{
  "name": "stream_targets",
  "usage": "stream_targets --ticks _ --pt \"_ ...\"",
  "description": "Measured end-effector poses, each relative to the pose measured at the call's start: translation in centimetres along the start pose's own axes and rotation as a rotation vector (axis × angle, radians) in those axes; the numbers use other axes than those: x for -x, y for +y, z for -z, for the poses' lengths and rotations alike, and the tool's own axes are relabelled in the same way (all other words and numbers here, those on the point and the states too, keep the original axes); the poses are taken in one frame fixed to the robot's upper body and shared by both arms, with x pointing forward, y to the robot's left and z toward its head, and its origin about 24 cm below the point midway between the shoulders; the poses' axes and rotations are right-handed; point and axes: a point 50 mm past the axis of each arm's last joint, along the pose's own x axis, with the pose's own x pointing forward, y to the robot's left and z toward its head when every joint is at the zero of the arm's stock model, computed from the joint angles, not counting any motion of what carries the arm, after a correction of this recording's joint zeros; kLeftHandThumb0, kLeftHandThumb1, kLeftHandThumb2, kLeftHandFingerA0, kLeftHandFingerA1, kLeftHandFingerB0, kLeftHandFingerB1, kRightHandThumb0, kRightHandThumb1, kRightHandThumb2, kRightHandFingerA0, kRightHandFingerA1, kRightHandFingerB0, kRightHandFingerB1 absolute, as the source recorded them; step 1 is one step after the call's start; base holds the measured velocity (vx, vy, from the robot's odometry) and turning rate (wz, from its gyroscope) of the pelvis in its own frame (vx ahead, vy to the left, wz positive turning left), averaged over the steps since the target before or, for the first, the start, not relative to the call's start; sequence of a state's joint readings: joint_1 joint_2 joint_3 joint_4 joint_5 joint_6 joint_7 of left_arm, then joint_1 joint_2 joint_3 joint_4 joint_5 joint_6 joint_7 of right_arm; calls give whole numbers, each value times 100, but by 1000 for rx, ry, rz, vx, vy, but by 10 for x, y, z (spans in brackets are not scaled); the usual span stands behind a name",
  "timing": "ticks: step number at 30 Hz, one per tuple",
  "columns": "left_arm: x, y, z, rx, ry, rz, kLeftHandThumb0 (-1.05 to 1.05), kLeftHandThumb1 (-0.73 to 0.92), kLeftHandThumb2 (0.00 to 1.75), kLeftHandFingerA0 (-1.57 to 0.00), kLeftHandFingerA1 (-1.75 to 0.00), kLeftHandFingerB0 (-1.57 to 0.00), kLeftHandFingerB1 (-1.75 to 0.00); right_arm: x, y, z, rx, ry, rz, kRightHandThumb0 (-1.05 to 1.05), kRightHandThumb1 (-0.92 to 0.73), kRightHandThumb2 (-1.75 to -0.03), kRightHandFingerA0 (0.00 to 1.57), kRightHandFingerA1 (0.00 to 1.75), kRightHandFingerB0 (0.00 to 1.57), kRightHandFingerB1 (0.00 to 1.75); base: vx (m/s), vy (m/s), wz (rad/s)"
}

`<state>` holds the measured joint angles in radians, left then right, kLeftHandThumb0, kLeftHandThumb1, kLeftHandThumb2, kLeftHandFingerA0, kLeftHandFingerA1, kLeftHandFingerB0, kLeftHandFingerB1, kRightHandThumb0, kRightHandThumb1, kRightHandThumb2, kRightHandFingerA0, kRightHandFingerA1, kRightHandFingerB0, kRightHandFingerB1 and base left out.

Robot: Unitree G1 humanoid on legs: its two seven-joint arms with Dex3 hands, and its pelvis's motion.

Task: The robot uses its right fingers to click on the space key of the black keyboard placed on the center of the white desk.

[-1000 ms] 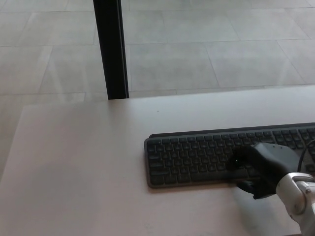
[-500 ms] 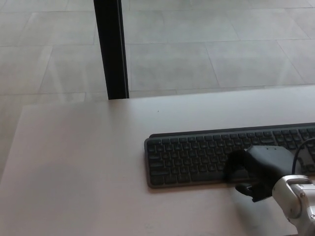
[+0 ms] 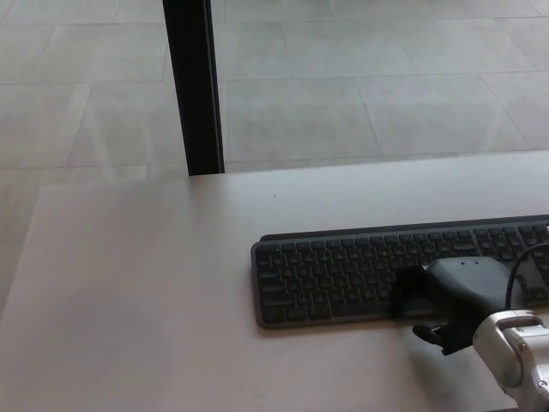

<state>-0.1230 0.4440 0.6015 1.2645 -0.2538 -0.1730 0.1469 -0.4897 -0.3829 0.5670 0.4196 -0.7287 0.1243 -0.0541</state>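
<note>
One black post [image 3: 194,86] stands at 11 o'clock, behind the white bench [image 3: 129,283]. Keyboard [image 3: 343,270], black, lies flat at 4 o'clock on the bench, its right end cut by the frame edge. Right hand [image 3: 446,300] rests over the keyboard's front rows at 5 o'clock; fingers [image 3: 410,292] curl down at its front edge, holding nothing.
</note>
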Motion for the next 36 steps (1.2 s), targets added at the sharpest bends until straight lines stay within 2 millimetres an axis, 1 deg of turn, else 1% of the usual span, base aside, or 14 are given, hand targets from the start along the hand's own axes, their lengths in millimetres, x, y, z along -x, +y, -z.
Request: stream_targets --ticks 4,8,14,19,24,25,28,29,30,31,32,33,34,36 --pt "0 0 0 2 -1 0 -49 65 59 -93 -81 -76 -62 -1 4 -2 9 -2 6 -38 -63 -59 82 144 73 49 0 0 0" --pt "0 0 -1 2 -5 1 -51 62 60 -101 -88 -78 -61 -1 6 -3 22 -7 7 -41 -61 -63 79 145 72 51 0 0 0" --pt "0 -1 -1 0 -5 1 -48 65 59 -95 -80 -77 -62 0 4 -5 14 -16 16 -39 -62 -62 80 144 72 51 0 0 0" --pt "0 -1 -1 1 -5 1 -49 65 59 -91 -79 -77 -62 0 -10 1 -92 10 24 -33 -60 -58 86 159 75 50 0 0 0" --pt "0 -1 -1 1 -5 2 -48 65 59 -96 -83 -77 -63 -1 -32 9 -215 27 65 -29 -60 -61 80 160 75 53 0 0 0" --pt "0 -1 -1 2 -5 2 -50 65 59 -93 -77 -77 -62 -1 -40 10 -242 26 78 -28 -62 -60 76 159 74 51 0 0 0" --pt "0 -1 -1 1 -5 2 -50 64 59 -94 -81 -78 -62 -1 -64 13 -304 18 130 -27 -62 -61 76 158 74 52 0 0 0" --pt "0 -1 -1 1 -5 2 -51 64 59 -95 -80 -79 -62 -1 -72 15 -323 15 147 -27 -61 -61 76 154 76 52 0 0 0" --pt "0 -1 -1 1 -5 2 -51 65 60 -95 -79 -76 -61 -1 -82 17 -346 12 170 -33 -46 -86 97 120 71 67 0 0 0" --pt "0 -1 -1 2 -5 2 -51 65 60 -95 -79 -76 -61 0 -90 19 -361 11 188 -33 -46 -86 97 120 71 67 0 0 0" --pt "0 -1 -1 1 -5 2 -51 65 59 -96 -82 -77 -61 2 -100 23 -376 12 213 -30 -62 -61 81 141 73 50 0 0 0" --pt "0 -1 -1 1 -5 2 -50 65 59 -98 -82 -78 -61 4 -110 27 -388 14 235 -33 -62 -61 83 140 75 49 0 0 0" --pt "0 -1 -1 1 -5 2 -50 64 59 -101 -86 -79 -62 6 -119 32 -400 20 257 -31 -63 -62 78 149 73 48 0 0 0" --pt "0 -1 -1 2 -4 2 -49 65 59 -93 -78 -75 -62 10 -136 42 -425 33 298 -22 -61 -60 76 156 70 47 0 0 0"
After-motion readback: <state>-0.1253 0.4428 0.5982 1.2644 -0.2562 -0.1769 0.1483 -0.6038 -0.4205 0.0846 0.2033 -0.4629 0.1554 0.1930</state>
